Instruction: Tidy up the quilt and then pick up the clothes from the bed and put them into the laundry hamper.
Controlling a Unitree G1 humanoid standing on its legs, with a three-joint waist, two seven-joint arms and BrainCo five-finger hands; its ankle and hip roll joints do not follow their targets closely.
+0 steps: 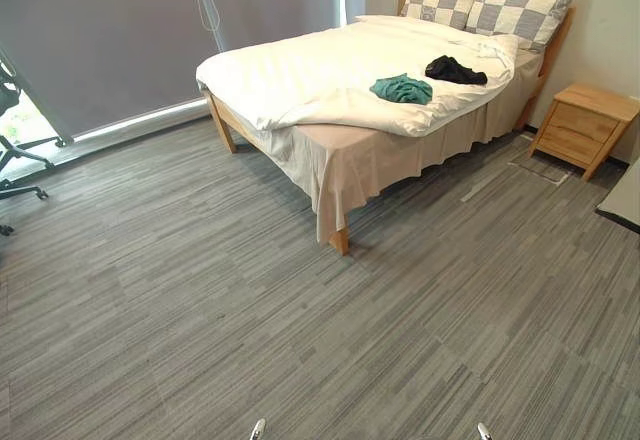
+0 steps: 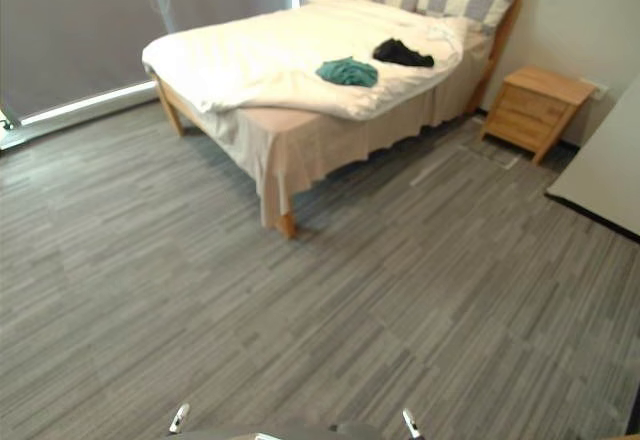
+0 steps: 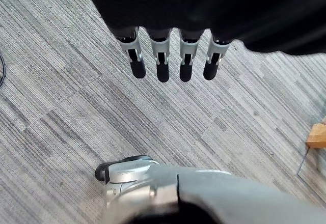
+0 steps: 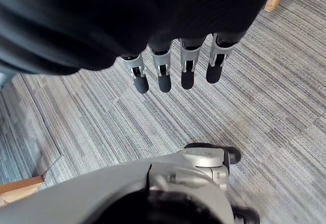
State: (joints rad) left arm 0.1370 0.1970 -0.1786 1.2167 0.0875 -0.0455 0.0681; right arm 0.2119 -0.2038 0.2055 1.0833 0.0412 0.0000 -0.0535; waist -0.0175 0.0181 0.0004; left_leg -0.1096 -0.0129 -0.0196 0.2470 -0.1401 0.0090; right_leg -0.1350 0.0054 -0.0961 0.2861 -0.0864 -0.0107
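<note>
A wooden bed stands across the room, a few steps away. A white quilt lies rumpled over it, pulled back from the near corner so the beige sheet shows. On the quilt rest a teal garment and, beyond it, a black garment. My left hand hangs over the floor with straight, relaxed fingers and holds nothing. My right hand hangs the same way, open and empty.
Two checked pillows lean on the headboard. A wooden nightstand stands right of the bed. Grey blinds cover the window on the left, with an office chair at the left edge. Grey plank floor lies between me and the bed.
</note>
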